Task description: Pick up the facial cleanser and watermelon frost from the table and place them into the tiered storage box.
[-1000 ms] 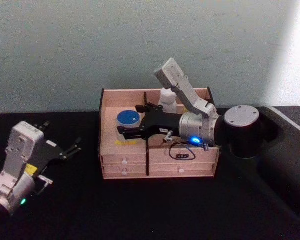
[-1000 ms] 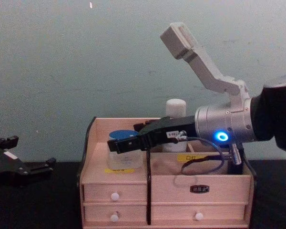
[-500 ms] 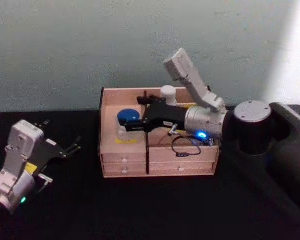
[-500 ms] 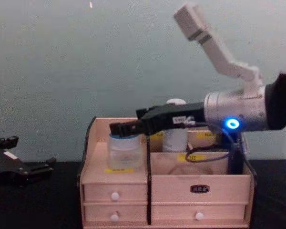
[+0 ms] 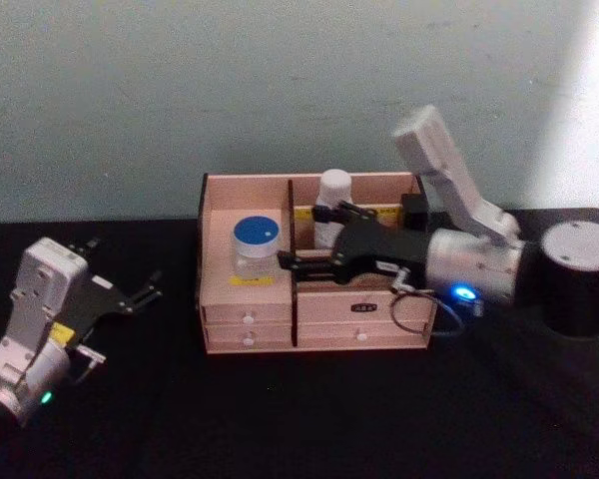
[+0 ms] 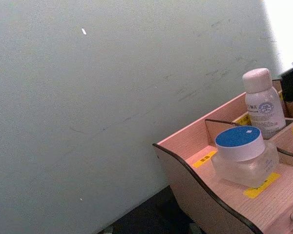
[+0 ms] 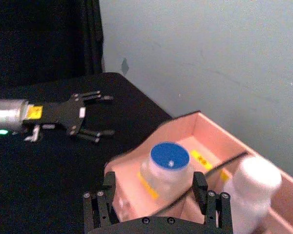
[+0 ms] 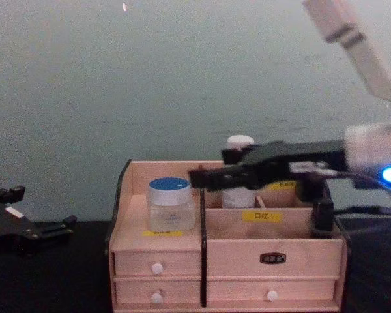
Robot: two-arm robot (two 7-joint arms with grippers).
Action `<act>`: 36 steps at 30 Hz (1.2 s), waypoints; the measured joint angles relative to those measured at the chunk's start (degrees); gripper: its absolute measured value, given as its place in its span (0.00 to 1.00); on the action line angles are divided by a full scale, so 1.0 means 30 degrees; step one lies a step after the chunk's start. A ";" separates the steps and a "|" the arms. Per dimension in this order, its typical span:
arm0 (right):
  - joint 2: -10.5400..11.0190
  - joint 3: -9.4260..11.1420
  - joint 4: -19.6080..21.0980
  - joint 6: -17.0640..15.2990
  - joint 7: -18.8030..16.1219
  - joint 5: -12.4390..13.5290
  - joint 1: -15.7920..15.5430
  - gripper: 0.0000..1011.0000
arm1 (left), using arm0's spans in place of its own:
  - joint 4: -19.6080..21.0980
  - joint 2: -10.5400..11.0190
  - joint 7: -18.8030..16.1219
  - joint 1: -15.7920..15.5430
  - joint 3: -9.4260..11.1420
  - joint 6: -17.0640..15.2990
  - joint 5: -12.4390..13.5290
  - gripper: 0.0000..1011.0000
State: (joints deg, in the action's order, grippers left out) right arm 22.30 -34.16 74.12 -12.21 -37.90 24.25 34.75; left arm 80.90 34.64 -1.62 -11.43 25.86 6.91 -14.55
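right hand (image 5: 292, 262) has drawn back, leaving blue-lidded jar (image 5: 255, 247) boxed.

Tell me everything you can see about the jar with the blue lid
The jar is short and round, with a frosted, translucent body and a flat blue lid ringed by a white band. It stands upright in the left front compartment of the tiered storage box, on the wooden shelf just behind a yellow label. Nothing grips it: the right gripper is open beside it, over the divider, not touching. A white bottle stands in the compartment behind the divider.
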 joint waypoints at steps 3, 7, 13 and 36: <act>0.0841 0.0189 0.0880 0.0031 -0.0143 0.0400 -0.0750 0.99 | 0.0001 0.0000 0.0000 0.0000 0.0000 0.0001 -0.0001 0.99; 0.1792 0.0410 0.1822 0.0262 -0.0171 0.0834 -0.1644 0.99 | -0.0001 0.0001 0.0000 0.0000 0.0001 0.0000 -0.0001 0.99; 0.2989 0.0918 0.2991 0.0734 0.0300 0.1330 -0.2912 0.99 | 0.0000 0.0000 0.0000 0.0000 0.0001 0.0001 -0.0001 0.99; 0.1707 0.4878 0.3115 0.2979 0.7817 0.0083 -0.5271 0.99 | 0.0000 0.0000 0.0000 0.0000 0.0001 0.0001 -0.0001 0.99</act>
State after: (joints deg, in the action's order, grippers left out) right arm 27.42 -19.52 83.47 -3.27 -14.45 24.50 18.94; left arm 80.90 34.65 -1.62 -11.43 25.86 6.91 -14.55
